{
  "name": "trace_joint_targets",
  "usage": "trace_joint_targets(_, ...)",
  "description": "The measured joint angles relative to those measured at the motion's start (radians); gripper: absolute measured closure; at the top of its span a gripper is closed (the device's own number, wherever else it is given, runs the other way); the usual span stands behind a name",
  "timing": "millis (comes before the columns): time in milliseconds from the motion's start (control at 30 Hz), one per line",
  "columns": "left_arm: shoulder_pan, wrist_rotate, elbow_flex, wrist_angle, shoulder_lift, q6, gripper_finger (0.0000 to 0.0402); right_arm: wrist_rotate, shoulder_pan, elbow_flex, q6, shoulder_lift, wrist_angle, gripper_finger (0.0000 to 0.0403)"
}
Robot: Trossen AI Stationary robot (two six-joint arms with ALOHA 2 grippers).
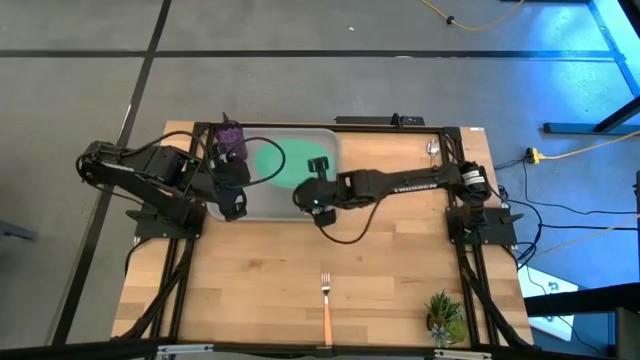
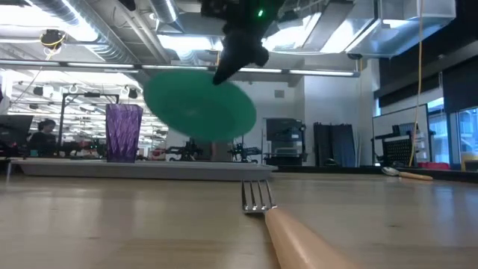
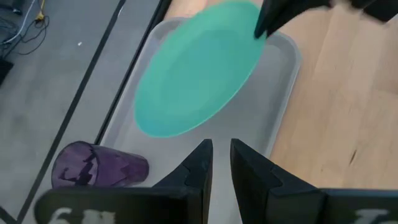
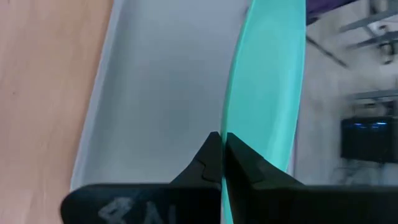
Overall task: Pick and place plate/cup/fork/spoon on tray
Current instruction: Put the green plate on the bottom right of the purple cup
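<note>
A: Teal-green plate [image 1: 283, 165]: where is it seen?

B: It is seen lifted above the grey tray [image 1: 322, 141] at upper centre of the high view, tilted in the low view with clear space under it. Its rim is pinched by the right gripper [image 1: 316, 167]; in the right wrist view the two fingers [image 4: 210, 163] are clenched on the plate's edge.

A: And the left gripper [image 1: 232, 205]?

B: It is found at the tray's left end, just below the purple cup [image 1: 231, 139] in the high view. In the left wrist view only a narrow gap is seen between its fingers [image 3: 198, 167], and nothing is gripped.

A: Where is the cup placed?

B: Upright on the tray's left end, as shown at the left of the low view.

A: The cutlery?

B: The fork [image 1: 325, 305] is laid on the wooden table [image 1: 260, 280] at lower centre of the high view, tines pointing up the frame, well apart from the tray. The spoon [image 2: 400, 173] is seen at the far right of the low view, also on the table. A small green potted plant [image 1: 444, 317] is seen at lower right of the high view.
</note>
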Motion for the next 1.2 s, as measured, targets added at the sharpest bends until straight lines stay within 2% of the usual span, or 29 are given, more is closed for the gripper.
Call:
trace_joint_targets(333,0.0,-0.044,0.0,-0.003,0.0,0.0,0.0351,-0.093,-0.024,-0.001,-0.104,0.144,0.083,0.0401)
trace_joint_targets(600,0.0,-0.054,0.0,-0.002,0.0,-0.001,0.0351,-0.11,-0.025,-0.001,-0.133,0.25,0.14,0.0401)
trace_joint_targets(833,0.0,-0.055,0.0,-0.002,0.0,-0.002,0.0351,-0.114,-0.03,0.0,-0.198,0.276,0.235,0.0401)
trace_joint_targets(1200,0.0,-0.055,0.0,0.0,0.0,-0.002,0.0351,-0.142,-0.042,-0.001,-0.234,0.295,0.24,0.04)
